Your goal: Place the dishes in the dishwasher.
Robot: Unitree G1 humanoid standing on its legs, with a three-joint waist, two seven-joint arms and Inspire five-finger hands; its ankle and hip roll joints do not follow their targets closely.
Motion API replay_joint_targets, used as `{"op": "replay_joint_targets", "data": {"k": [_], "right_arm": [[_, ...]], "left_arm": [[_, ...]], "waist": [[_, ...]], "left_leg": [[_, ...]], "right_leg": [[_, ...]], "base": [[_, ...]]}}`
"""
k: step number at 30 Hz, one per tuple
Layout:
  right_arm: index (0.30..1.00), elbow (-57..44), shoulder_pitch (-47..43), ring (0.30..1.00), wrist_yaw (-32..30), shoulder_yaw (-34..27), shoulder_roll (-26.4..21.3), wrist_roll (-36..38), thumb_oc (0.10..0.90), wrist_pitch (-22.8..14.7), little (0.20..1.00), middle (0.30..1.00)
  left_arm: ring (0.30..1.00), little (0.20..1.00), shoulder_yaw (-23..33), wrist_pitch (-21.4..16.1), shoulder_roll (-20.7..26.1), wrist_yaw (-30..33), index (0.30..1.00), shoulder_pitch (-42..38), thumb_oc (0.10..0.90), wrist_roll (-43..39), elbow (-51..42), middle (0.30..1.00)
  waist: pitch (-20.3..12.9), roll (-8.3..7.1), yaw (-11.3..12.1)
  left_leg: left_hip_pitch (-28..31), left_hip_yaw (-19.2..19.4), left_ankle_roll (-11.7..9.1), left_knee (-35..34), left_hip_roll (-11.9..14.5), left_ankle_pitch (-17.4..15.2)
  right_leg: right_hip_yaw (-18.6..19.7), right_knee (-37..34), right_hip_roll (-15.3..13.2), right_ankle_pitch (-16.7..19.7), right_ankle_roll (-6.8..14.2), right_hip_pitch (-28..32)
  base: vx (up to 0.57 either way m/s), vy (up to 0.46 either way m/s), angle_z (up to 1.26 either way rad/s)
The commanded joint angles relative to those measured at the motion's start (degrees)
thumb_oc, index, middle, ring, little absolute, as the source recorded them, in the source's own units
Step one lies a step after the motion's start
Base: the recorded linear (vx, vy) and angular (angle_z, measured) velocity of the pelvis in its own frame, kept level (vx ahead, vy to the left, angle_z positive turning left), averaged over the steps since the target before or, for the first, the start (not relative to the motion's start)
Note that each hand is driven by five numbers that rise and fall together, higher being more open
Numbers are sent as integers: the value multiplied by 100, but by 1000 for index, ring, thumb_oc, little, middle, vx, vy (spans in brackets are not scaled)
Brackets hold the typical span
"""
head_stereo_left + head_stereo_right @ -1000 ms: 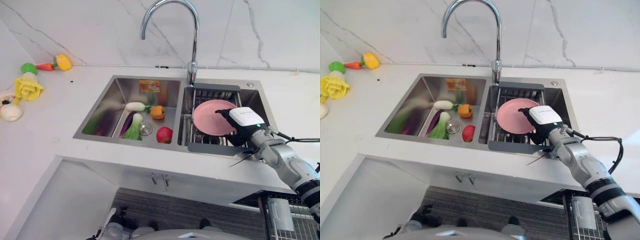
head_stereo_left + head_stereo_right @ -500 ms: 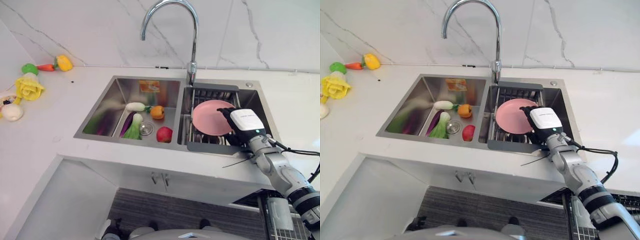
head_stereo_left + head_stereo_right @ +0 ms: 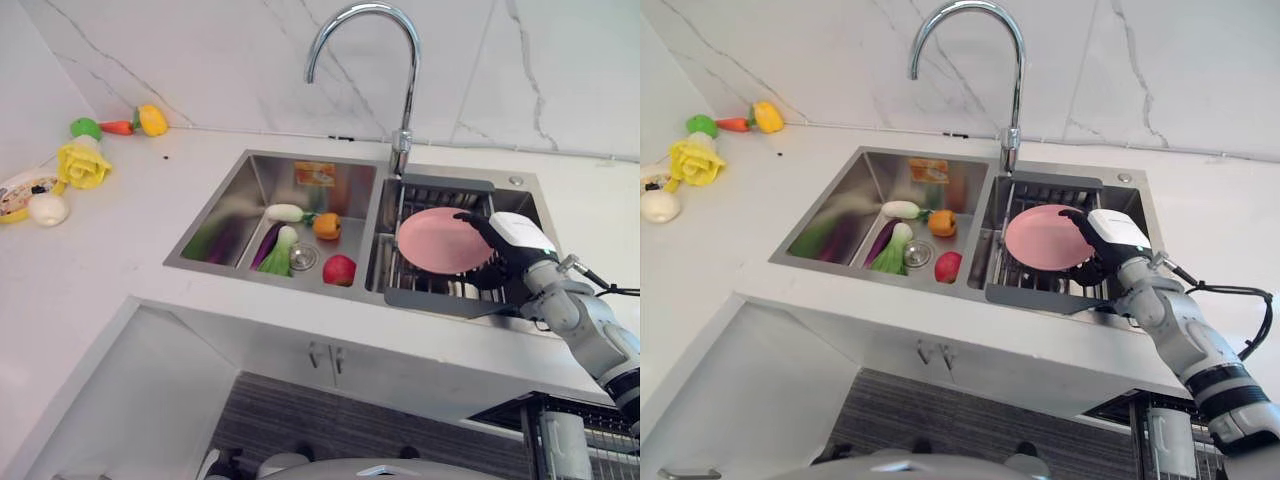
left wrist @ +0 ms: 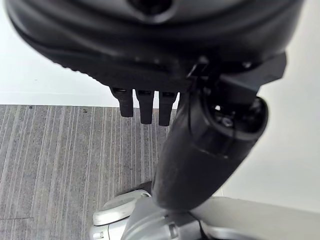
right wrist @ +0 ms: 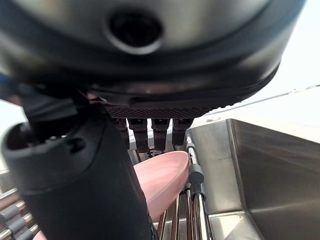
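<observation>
A pink plate [image 3: 440, 240] stands tilted in the dark dish rack [image 3: 440, 300] that fills the sink's right basin. My right hand [image 3: 515, 240] is at the plate's right edge. Its fingers curl over the rim while the thumb [image 5: 75, 175] lies on the plate's [image 5: 160, 175] other side, but it is not shut on the plate. In the left wrist view my left hand [image 4: 145, 105] hangs low over a grey striped floor, fingers straight and holding nothing.
The left basin [image 3: 240, 200] holds toy food: a red apple [image 3: 339, 270], an orange pepper [image 3: 326, 226], a bok choy [image 3: 278, 252] and a white radish [image 3: 284, 212]. A tall tap [image 3: 400, 80] rises behind the sink. More toy vegetables [image 3: 85, 160] lie on the counter's far left.
The camera has shifted, sliding the whole scene to the right. My right hand stays open at the plate's right edge at the rack, and the plate has hardly moved.
</observation>
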Motion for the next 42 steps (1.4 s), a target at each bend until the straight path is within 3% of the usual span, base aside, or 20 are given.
{"op": "replay_joint_targets", "data": {"k": [1, 12, 26, 29, 31, 36, 42], "right_arm": [[900, -395, -975, 900, -327, -107, -299, -25, 800, -327, 900, 900], [900, -439, -655, 900, -772, -475, 157, -460, 800, -228, 900, 900], [900, -5, -741, 900, -713, -56, 301, -673, 800, -157, 900, 900], [900, -4, -873, 900, -791, 132, 261, -1038, 800, -137, 900, 900], [300, -59, -896, 300, -1011, 143, 291, -1258, 400, -122, 300, 300], [300, -129, -909, 300, -1842, 34, 605, -1799, 400, -13, 300, 300], [300, -297, -933, 300, -2316, -68, 857, -1999, 400, 97, 300, 300]], "left_arm": [[900, 900, -503, -37, 60, -47, 900, -364, 800, 38, 473, 900], [900, 900, -470, -27, 116, -16, 900, -314, 800, 41, 391, 900], [900, 900, -514, -49, 136, -18, 900, -236, 800, 19, 316, 900], [900, 900, -556, -67, 134, -6, 900, -195, 800, 36, 261, 900], [900, 900, -590, -63, 106, 40, 900, -206, 800, 56, 229, 900], [900, 900, -662, -65, 35, 246, 900, -245, 800, 120, 156, 900], [900, 900, -692, -38, 15, 380, 900, -275, 800, 154, 30, 900]], "waist": [[-164, -358, 138], [-139, -279, 113], [-107, -247, 118], [-93, -234, 123], [-93, -225, 113], [-75, -197, 109], [-73, -186, 120]], "left_leg": [[-225, 238, -419, 13, 99, 7], [-203, 282, -378, 13, 99, -24], [-195, 346, -352, 13, 80, -43], [-204, 356, -348, 13, 72, -51], [-201, 370, -340, 13, 70, -63], [-198, 368, -326, 13, 73, -75], [-179, 372, -321, 13, 69, -80]], "right_leg": [[-124, 105, -31, -1012, 19, 390], [-50, 105, -39, -1019, 18, 361], [-7, 105, -74, -992, 34, 318], [-5, 105, -79, -982, 45, 298], [-8, 105, -81, -978, 49, 290], [8, 105, -83, -987, 55, 287], [10, 105, -82, -993, 60, 301]], "base": [[0, 0, 0], [0, -1, -1], [0, 0, 0], [0, 0, 0], [0, 0, 0], [2, 5, -2], [0, 7, -2]]}}
